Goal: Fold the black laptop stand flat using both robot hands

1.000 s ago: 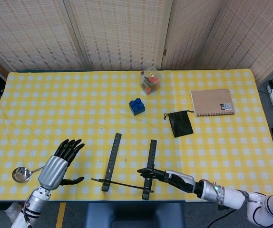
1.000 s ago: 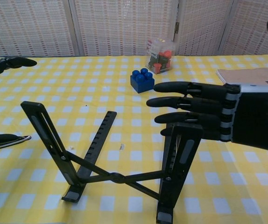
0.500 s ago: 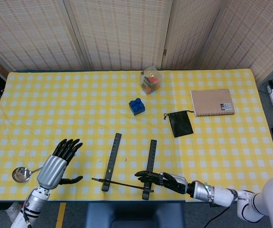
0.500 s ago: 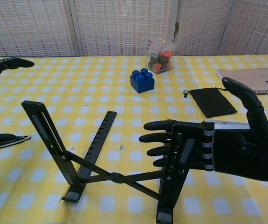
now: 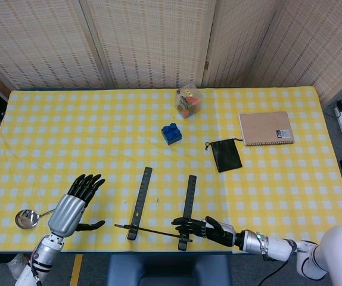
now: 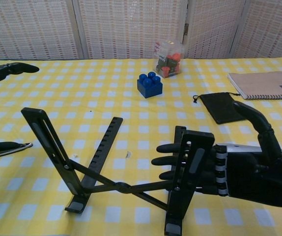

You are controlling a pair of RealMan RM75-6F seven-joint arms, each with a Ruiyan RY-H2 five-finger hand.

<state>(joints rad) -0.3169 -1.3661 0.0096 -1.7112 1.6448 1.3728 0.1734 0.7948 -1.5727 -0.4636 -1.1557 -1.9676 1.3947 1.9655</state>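
— What changed?
— The right hand (image 6: 239, 169) dropped lower behind the laptop stand (image 5: 162, 205) at the table's (image 5: 70, 131) front edge, fingers spread, holding nothing.
— And the left hand (image 5: 70, 208)?
— Splayed, empty — fully seen only from the head view.

The black metal laptop stand's upright arm (image 6: 187, 169) hides part of the right hand's fingers (image 6: 168, 161). The chest view's edge cuts off the left hand (image 6: 3, 71).
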